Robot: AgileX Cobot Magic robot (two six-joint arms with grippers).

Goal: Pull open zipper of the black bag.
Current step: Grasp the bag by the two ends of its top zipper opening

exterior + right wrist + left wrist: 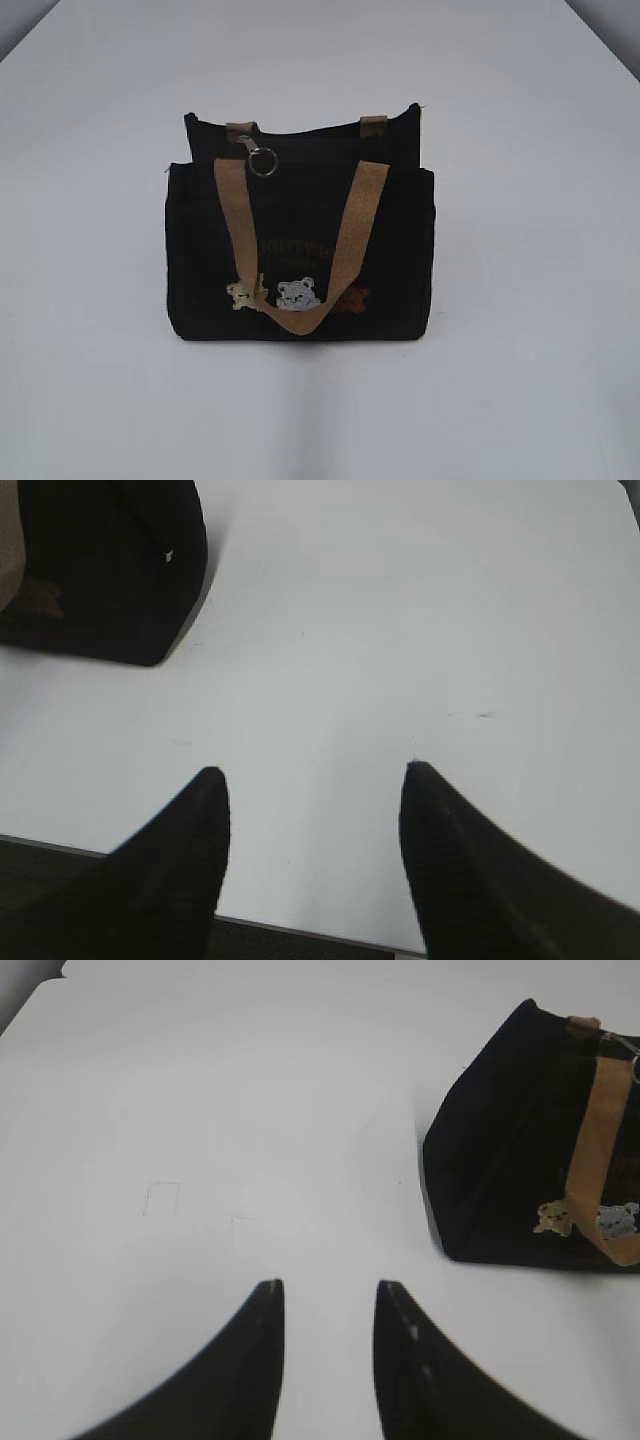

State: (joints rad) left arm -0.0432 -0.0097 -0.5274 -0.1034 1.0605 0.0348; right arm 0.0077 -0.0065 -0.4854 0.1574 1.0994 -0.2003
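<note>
Black bag [300, 240] upright on the white table [540, 380], ahead of both grippers and between them, touched by neither. Front panel toward the exterior camera: faint lettering, three small bear patches [297, 294] low down. One tan handle [300, 245] draped in a loop over that front; second handle's ends showing at the rear rim. Metal ring [263, 162] hanging near the top edge by the left handle end (zipper itself too dark to make out). From the left gripper [328, 1305]: bag ahead and to the right, well apart, only bare table between the fingers; jaws parted narrowly, holding nothing. From the right gripper [312, 790]: bag's corner ahead and to the left, well apart; jaws spread wider, likewise empty, hovering near the table's near edge.
</note>
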